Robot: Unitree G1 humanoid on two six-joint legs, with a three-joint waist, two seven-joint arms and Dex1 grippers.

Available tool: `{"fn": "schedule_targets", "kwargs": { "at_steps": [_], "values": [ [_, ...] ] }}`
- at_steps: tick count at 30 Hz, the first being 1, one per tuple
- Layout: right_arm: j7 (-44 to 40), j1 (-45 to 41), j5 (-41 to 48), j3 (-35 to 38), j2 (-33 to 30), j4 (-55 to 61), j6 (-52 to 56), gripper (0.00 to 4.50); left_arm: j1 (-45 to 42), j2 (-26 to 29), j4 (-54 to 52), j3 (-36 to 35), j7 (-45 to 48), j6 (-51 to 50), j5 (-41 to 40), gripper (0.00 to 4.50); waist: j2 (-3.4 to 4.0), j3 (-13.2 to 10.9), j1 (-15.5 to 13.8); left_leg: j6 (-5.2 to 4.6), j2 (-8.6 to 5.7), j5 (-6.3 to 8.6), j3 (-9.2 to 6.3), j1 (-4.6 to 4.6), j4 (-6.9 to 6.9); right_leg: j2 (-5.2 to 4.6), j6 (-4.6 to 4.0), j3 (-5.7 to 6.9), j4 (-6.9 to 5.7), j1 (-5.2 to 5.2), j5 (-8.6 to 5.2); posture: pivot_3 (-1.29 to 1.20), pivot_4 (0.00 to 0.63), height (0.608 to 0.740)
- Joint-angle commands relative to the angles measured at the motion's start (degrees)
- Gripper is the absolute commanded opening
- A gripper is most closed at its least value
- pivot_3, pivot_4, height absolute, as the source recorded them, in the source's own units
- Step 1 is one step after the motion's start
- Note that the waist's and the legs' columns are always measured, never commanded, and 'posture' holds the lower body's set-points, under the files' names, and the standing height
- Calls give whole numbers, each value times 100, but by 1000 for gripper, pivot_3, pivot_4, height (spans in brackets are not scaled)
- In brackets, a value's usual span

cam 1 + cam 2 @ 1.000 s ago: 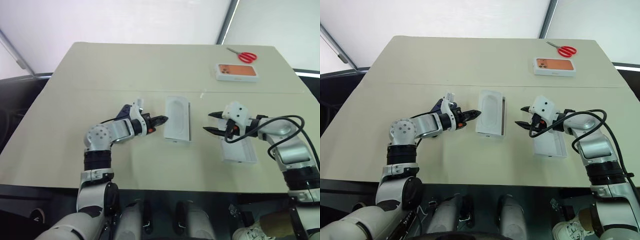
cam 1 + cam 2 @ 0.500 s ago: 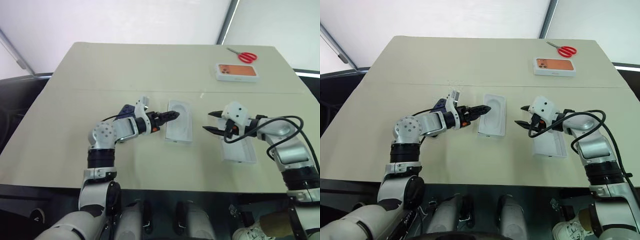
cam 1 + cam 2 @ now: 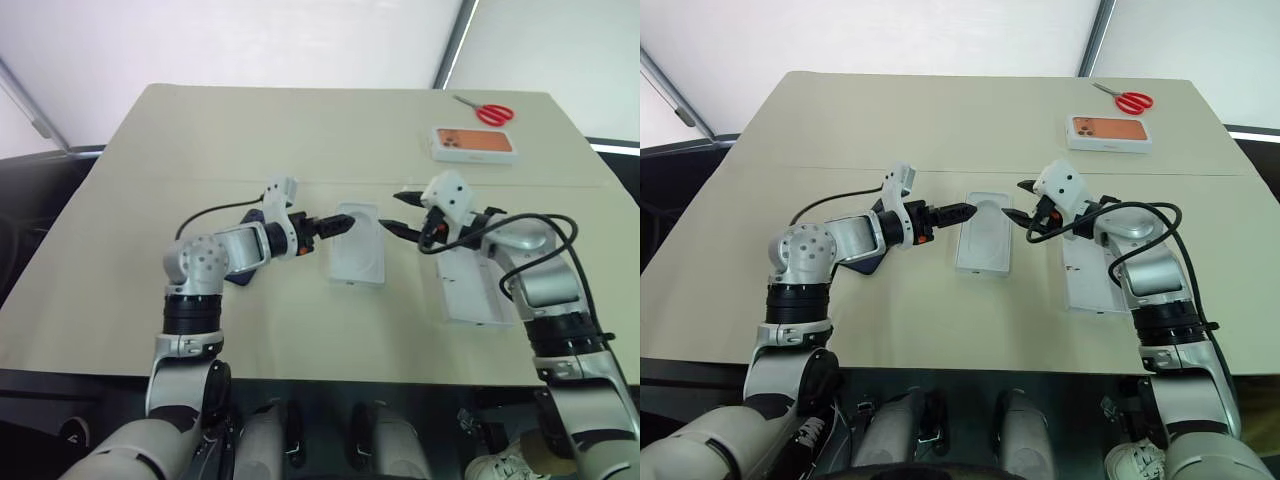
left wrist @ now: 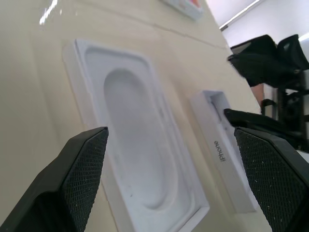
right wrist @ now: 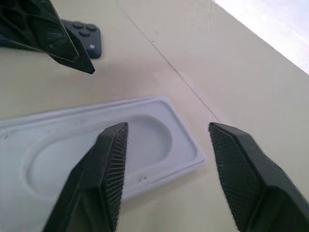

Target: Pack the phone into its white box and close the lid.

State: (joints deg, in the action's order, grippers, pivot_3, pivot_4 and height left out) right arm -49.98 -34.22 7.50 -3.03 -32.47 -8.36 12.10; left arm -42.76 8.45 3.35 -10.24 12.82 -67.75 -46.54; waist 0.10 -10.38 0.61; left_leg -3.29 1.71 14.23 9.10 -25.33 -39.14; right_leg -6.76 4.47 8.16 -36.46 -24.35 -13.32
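Status: phone not packed yet, we're at the box-prep / pre-pick step.

- White box (image 3: 357, 250) sits open mid-counter, with its recessed insert facing up and empty.
- Lid (image 3: 475, 295) lies hollow side up just beside the box, toward the counter's right edge and partly under the right forearm.
- Phone (image 5: 83, 35) lies back up on the counter on the box's left side, close under the left forearm. Nothing touches it.
- Left gripper (image 3: 342, 224) hovers at the box's left long edge, fingers (image 4: 82, 169) released and spread wide, nothing between them.
- Right gripper (image 3: 393, 211) hovers at the box's far right corner, fingers (image 5: 108, 159) also parted and empty.
- Spare box with the orange picture (image 3: 474, 144) and scissors (image 3: 492, 113) are at the far right corner, out of the way.

My read: the right hand is closing on the box, either to square it up or to deal with the insert. I can't tell which.

Next move calls for one hand steadying the box while the other goes for the phone. The phone is flat and thin, so the fingers need an edge pinch on its long sides. Then lower it level into the recess, and lid last.
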Motion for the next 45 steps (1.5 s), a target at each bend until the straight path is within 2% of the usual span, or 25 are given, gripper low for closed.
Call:
{"fn": "schedule_targets", "kwargs": {
  "at_steps": [1,2,3,9,13,17,21,26,29,33,37,45],
  "values": [
    [319,-177,-415,-290,157,-173,-301,907,27,143,-244,-124,173,426,111,4444,1,0,11,0,0,0,1,0,1,0,0,0,0,0,0,0,150,738],
    [439,-222,-606,-414,197,-323,-397,382,36,193,-186,-171,151,532,178,4444,1,0,14,0,0,0,1,0,0,1,0,1,0,0,0,0,150,738],
    [595,-273,-750,-489,265,-490,-493,53,48,248,-113,-226,139,600,224,4444,1,0,17,0,0,0,2,0,1,0,0,1,0,-1,0,0,150,738],
    [978,-569,-1232,-839,612,-1124,-651,53,406,773,-272,158,495,992,698,4444,3,0,26,1,0,-1,6,-1,4,3,0,1,-5,-8,0,0,150,738],
    [1106,-759,-1263,-891,890,-1356,-612,53,622,881,-482,157,634,1187,812,4444,3,0,2,2,0,-1,6,-2,3,2,0,0,-5,-9,0,0,150,738],
    [1067,-782,-1544,-1174,909,-1479,-595,53,713,923,-481,63,612,1229,887,4444,3,0,15,2,-2,-1,6,-3,3,-1,0,0,-5,-8,0,0,150,738],
    [514,-609,-1656,-1465,705,-1270,-574,53,712,918,-471,-34,533,1261,940,4444,3,0,29,2,0,-1,6,-3,4,1,0,0,-6,-10,0,0,150,738],
    [109,-533,-1448,-1346,608,-1083,-315,53,680,949,-420,107,641,1321,1064,4444,3,0,25,2,0,-1,6,-2,4,1,0,0,-7,-9,0,0,150,738],
    [340,-549,-1606,-1309,592,-1113,-453,53,580,904,-310,45,652,1344,1063,4444,3,0,26,2,0,-1,6,-2,4,1,0,0,-7,-9,0,0,150,738],
    [420,-565,-1311,-981,624,-882,-261,53,513,900,-192,16,701,1379,1094,4444,3,0,22,2,0,0,6,-2,4,1,0,0,-6,-9,0,0,150,738],
    [8,-302,-1396,-1125,253,-628,-179,53,537,915,-186,43,714,1429,1155,4444,3,0,5,2,0,0,5,-3,4,0,0,0,-6,-9,0,0,150,738],
    [119,-296,-1659,-1149,-76,-1027,-538,53,528,875,-119,80,784,1450,1218,4444,2,1,-13,2,-2,-1,6,-1,3,-2,0,0,-7,-8,0,0,150,738]
  ]
}}
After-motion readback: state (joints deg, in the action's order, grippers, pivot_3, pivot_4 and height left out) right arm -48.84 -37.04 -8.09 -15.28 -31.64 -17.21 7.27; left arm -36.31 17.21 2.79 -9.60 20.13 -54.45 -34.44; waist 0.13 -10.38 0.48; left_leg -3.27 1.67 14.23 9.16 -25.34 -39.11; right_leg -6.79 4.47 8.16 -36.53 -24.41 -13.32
